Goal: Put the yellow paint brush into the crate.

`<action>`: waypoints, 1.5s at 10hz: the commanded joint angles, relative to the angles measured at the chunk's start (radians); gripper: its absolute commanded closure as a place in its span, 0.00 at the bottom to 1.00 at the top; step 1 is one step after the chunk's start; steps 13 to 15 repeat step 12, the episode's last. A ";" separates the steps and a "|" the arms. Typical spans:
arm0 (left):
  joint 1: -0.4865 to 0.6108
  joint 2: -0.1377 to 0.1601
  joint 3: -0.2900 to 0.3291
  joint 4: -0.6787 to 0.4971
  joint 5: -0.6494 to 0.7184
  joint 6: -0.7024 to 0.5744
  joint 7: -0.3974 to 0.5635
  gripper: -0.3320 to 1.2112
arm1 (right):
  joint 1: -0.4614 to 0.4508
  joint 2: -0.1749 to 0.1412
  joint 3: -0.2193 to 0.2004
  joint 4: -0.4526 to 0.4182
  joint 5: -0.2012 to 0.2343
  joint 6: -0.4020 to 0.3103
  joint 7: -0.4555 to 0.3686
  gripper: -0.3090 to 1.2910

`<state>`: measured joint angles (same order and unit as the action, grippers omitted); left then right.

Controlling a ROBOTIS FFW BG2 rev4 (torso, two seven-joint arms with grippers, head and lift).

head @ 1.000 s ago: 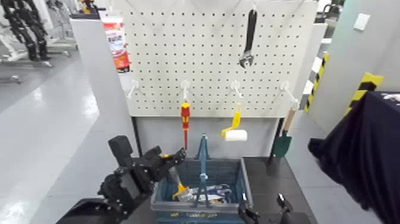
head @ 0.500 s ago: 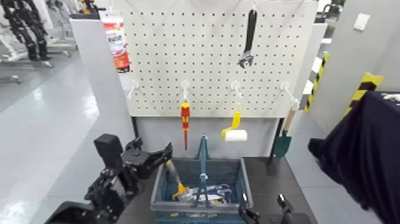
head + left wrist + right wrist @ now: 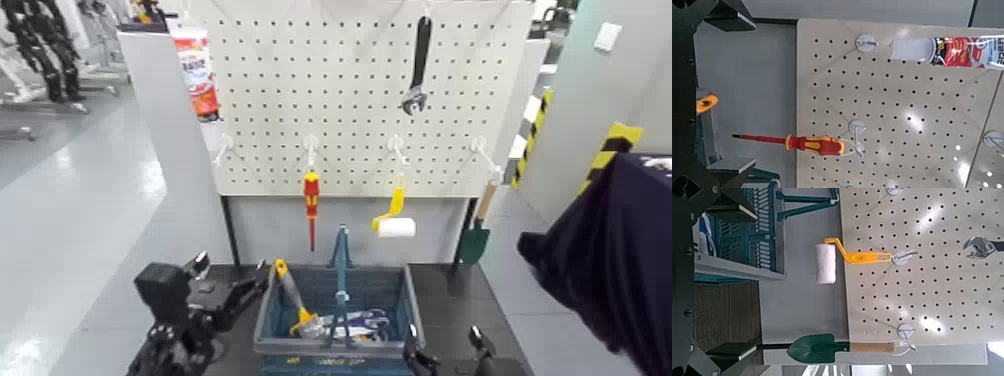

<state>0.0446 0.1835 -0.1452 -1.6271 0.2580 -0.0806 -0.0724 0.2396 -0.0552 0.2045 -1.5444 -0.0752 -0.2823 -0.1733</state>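
- A red and white tube (image 3: 946, 52) is showing dark print in the left wrist view, too small for reading.
- Nothing else is carrying readable text.

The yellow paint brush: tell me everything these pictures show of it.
The yellow paint brush is a small flat brush with a handle with yellow-orange ends and a long grey middle; its bristles are hidden low in the crate. It stands tilted in the crate's left half, handle end up and leaning against the far left corner of the rim, lower end down among the items inside. No gripper holds it: the left gripper is open just left of the crate, apart from it. The left wrist view shows only its orange handle tip.
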 commanded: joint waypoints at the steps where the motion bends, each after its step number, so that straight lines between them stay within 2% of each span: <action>1: 0.077 -0.030 0.035 -0.013 -0.028 -0.061 0.055 0.28 | 0.003 0.000 0.000 -0.003 0.000 -0.002 0.000 0.28; 6: 0.150 -0.052 0.042 -0.037 -0.074 -0.080 0.102 0.28 | 0.006 -0.002 -0.004 -0.008 -0.008 -0.005 0.005 0.29; 9: 0.193 -0.053 0.049 -0.063 -0.082 -0.082 0.121 0.28 | 0.006 -0.002 -0.005 -0.008 -0.015 -0.003 0.006 0.29; 15: 0.205 -0.061 0.050 -0.069 -0.082 -0.080 0.125 0.28 | 0.006 -0.002 -0.010 -0.020 -0.012 0.021 0.011 0.29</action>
